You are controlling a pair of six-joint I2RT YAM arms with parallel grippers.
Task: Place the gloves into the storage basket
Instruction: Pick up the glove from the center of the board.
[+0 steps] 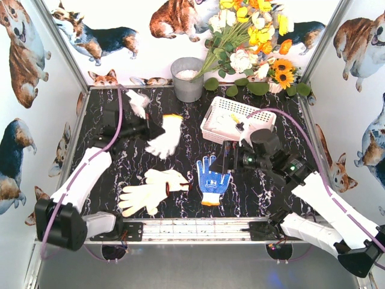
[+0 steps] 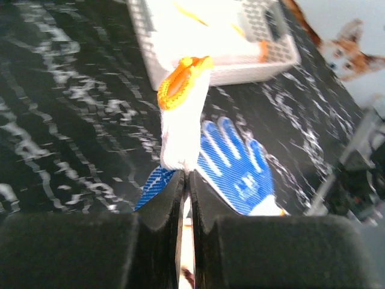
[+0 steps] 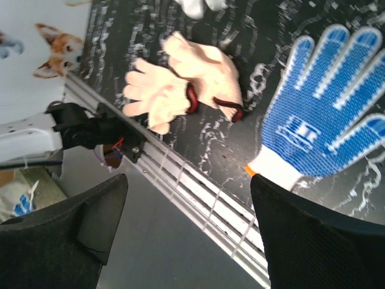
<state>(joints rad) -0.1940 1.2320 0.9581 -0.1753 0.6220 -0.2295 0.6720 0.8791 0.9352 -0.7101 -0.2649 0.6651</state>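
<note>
We see L claw [image 2: 185,176] clamped on a white glove [image 2: 183,126]; R claw [image 3: 186,188] wide open, empty. Pick looks done; next: pass glove to R claw.

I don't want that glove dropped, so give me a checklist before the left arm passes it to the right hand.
1. Left hand shut on the orange-cuffed white glove: ok.
2. Glove clear of the table: ok.
3. White lattice basket open on top: ok.
4. Right hand open, holding nothing: ok.
5. Right hand outside the basket, above the blue dotted glove: ok.
</note>
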